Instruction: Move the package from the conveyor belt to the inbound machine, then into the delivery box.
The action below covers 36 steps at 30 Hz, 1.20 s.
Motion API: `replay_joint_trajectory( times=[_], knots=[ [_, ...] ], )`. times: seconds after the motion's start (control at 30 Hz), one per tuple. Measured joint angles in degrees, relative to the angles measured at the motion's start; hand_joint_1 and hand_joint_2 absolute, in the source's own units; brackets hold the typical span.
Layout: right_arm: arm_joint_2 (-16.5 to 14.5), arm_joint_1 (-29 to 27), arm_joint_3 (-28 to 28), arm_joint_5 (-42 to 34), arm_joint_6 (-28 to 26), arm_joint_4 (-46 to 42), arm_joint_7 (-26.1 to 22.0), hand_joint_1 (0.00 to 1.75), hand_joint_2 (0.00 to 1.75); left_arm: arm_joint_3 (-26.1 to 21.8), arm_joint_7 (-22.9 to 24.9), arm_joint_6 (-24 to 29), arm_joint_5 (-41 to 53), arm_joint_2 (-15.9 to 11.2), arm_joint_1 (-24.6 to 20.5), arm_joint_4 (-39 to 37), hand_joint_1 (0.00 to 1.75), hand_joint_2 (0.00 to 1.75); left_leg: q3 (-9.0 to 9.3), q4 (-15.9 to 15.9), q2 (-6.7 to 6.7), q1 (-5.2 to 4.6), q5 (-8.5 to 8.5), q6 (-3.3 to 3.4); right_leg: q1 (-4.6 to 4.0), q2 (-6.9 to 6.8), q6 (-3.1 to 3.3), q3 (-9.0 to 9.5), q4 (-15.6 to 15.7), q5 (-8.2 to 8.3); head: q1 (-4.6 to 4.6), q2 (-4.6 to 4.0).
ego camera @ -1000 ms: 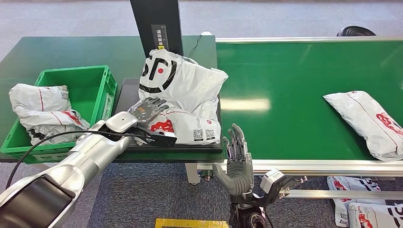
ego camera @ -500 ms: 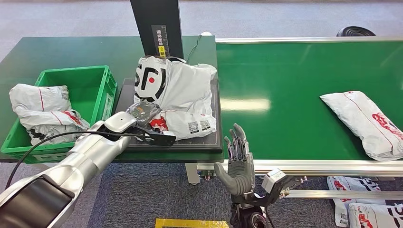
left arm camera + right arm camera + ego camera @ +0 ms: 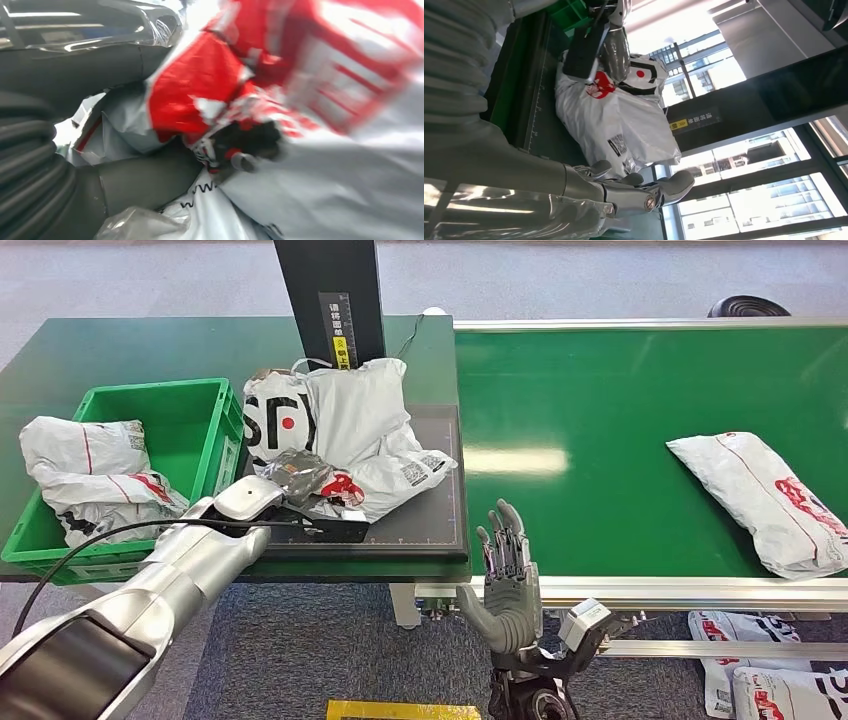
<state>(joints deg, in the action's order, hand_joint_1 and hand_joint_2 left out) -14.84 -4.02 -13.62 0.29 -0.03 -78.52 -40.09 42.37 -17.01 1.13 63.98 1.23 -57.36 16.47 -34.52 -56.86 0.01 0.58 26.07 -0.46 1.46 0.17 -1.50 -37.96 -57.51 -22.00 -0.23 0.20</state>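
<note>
A crumpled white package [image 3: 345,425] with red and black print lies on the black plate [image 3: 420,525] of the inbound machine, its left end reaching the rim of the green delivery box [image 3: 225,415]. My left hand [image 3: 297,476] grips the package's near edge. In the left wrist view, dark fingers [image 3: 250,145] dig into the red-and-white wrap [image 3: 325,190]. My right hand [image 3: 508,580] stands open with fingers up, just in front of the conveyor's near rail. In the right wrist view, the package [image 3: 609,120] lies beyond those fingers [image 3: 644,192].
A second white package [image 3: 765,500] lies on the green conveyor belt [image 3: 600,400] at the right. The delivery box holds two white packages [image 3: 85,475]. The machine's black post [image 3: 330,290] rises behind the plate. More packages [image 3: 760,680] lie on the floor at lower right.
My left hand has dragged the package leftward across the plate toward the green box. The package on the belt has drifted slightly left. My right hand has barely moved.
</note>
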Motion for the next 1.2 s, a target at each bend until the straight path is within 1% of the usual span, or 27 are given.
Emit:
replay_joint_trajectory(
  times=[0.1, 0.2, 0.33, 0.47, 0.63, 0.83, 0.97, 1.2],
  knots=[
    [0.00, -0.41, 0.17, 0.45, -0.27, -0.12, 0.00, 0.00, 1.75, -5.03, -1.21, 5.15, -7.49, 0.37, 1.50, 0.62, 1.75, 1.75, -0.02, 0.00, 0.00, 0.00, 0.00, 0.00, 0.00, 0.00, 0.00, -0.02, 0.00, 0.00, 0.01, 0.00],
    [-0.04, -0.50, 0.28, 0.69, -0.40, -0.11, 0.00, 0.00, 1.75, -10.62, -3.14, 7.64, -13.67, 1.10, 2.88, 1.53, 1.75, 1.75, -0.04, 0.00, -0.01, 0.00, 0.00, 0.00, 0.00, 0.00, 0.00, -0.02, 0.00, -0.01, 0.02, 0.00],
    [-0.31, -0.18, 0.31, 1.19, -0.50, 0.00, 0.00, 0.00, 1.75, -17.38, -4.23, 7.64, -18.37, 2.45, 3.57, 2.55, 1.75, 1.75, -0.06, 0.00, -0.01, 0.00, 0.00, 0.00, 0.00, -0.01, 0.00, -0.03, 0.00, 0.00, 0.02, 0.00],
    [-0.52, 0.36, 0.29, 1.32, -0.61, 0.39, 0.00, 0.00, 1.75, -21.70, -4.79, 7.43, -19.46, 3.20, 3.30, 3.89, 1.75, 1.75, -0.06, 0.00, -0.01, 0.00, -0.01, 0.00, 0.00, -0.01, 0.00, -0.04, 0.00, 0.00, 0.00, 0.00],
    [-0.56, 0.66, 0.29, 0.80, -1.43, 0.73, 0.00, 0.00, 1.75, -24.75, -6.34, 6.85, -20.83, 3.51, 1.81, 5.50, 1.75, 1.75, -0.06, 0.00, -0.01, 0.00, -0.01, 0.00, -0.01, -0.01, 0.00, -0.04, 0.00, 0.00, 0.01, 0.00],
    [-0.57, 0.58, 0.29, 0.30, -2.24, 0.74, 0.00, 0.00, 1.75, -27.11, -8.45, 4.89, -23.10, 3.91, -1.31, 7.57, 1.75, 1.75, -0.07, -0.01, -0.01, 0.00, -0.02, 0.00, 0.00, -0.01, 0.00, -0.04, 0.00, 0.00, 0.02, 0.00],
    [-0.63, 0.60, 0.27, 0.26, -2.22, 0.97, 0.00, 0.00, 1.75, -27.94, -9.89, 2.42, -25.10, 4.25, -2.48, 10.15, 1.75, 1.75, -0.07, -0.01, -0.01, 0.00, -0.01, 0.00, 0.00, -0.01, 0.00, -0.03, 0.00, 0.00, 0.02, 0.00],
    [-0.63, 0.61, -0.02, 0.43, -2.05, 1.51, 0.00, 0.00, 1.75, -28.14, -9.80, -0.02, -29.63, 3.92, -3.50, 15.77, 1.75, 1.75, -0.08, 0.00, -0.02, 0.00, -0.01, 0.00, 0.00, -0.01, 0.00, -0.04, 0.00, 0.00, 0.02, 0.00]
  ],
)
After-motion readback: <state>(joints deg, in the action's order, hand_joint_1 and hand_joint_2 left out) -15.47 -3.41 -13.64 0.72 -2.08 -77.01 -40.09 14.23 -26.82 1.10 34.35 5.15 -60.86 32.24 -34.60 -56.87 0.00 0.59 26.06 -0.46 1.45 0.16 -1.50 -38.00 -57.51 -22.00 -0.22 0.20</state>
